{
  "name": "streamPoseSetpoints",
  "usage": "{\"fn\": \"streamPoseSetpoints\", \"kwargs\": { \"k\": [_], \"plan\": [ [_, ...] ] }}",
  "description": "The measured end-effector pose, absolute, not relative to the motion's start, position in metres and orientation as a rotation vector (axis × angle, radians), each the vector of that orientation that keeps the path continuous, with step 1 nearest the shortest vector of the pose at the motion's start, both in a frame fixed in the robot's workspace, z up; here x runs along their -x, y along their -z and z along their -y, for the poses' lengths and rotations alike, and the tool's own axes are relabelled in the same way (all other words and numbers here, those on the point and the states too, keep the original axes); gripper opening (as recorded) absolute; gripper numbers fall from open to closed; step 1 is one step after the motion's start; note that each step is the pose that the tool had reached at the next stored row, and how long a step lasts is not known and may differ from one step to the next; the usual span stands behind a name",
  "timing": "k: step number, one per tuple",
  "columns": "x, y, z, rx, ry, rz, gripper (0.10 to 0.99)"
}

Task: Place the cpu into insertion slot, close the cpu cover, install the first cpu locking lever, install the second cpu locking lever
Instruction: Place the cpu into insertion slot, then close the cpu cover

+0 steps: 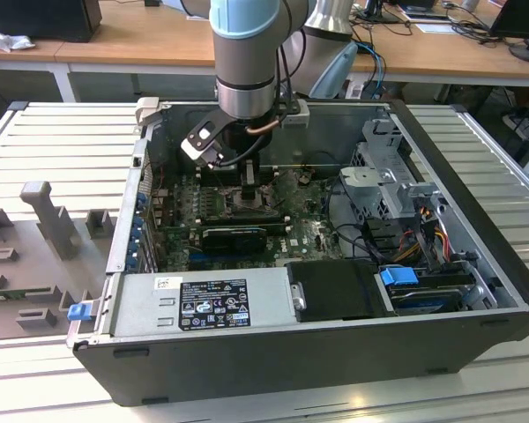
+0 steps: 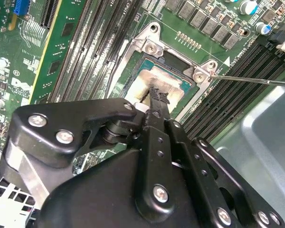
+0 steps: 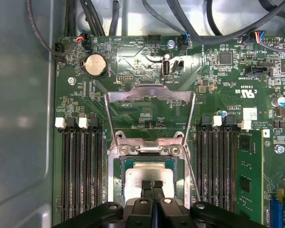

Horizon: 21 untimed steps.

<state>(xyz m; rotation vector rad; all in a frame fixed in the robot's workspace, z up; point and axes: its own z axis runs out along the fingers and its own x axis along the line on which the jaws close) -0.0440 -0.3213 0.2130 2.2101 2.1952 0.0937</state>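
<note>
The hand (image 3: 152, 186), fingertips (image 3: 146, 185) closed together, is hovering directly over the cpu (image 3: 133, 176), which is lying flat in the insertion slot (image 3: 110, 175) (far inside the computer case (image 1: 335, 352), toward the exterior view's left). The cpu cover (image 3: 180, 94) is lying swung open, hinged beside the slot.

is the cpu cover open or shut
Open. In the first wrist view the cover is swung back on its hinge, away from the socket, and the cpu lies uncovered.
</note>
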Motion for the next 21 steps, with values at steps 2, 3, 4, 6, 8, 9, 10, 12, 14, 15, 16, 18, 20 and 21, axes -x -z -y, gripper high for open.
{"fn": "streamPoseSetpoints", "kwargs": {
  "k": [2,3,4,6,8,9,10,12,14,15,16,18,20,21],
  "plan": [
    [0.0440,-0.2135,0.3213,-2.210,-0.093,-2.195,0.106],
    [0.0440,-0.2140,0.3213,-2.210,-0.094,-2.195,0.106],
    [0.0440,-0.2145,0.3213,-2.210,-0.094,-2.195,0.106],
    [0.0440,-0.2156,0.3213,-2.210,-0.094,-2.195,0.106],
    [0.0440,-0.2160,0.3213,-2.210,-0.094,-2.195,0.106],
    [0.0440,-0.2161,0.3213,-2.210,-0.094,-2.195,0.106],
    [0.0440,-0.2161,0.3213,-2.210,-0.094,-2.195,0.106],
    [0.0440,-0.2163,0.3213,-2.210,-0.094,-2.195,0.106],
    [0.0440,-0.2166,0.3213,-2.210,-0.094,-2.195,0.106],
    [0.0440,-0.2167,0.3213,-2.210,-0.094,-2.195,0.106],
    [0.0440,-0.2169,0.3213,-2.210,-0.093,-2.195,0.106],
    [0.0440,-0.2173,0.3213,-2.210,-0.094,-2.195,0.106],
    [0.0440,-0.2176,0.3213,-2.210,-0.094,-2.195,0.106],
    [0.0440,-0.2176,0.3213,-2.210,-0.094,-2.195,0.106]
  ]
}}
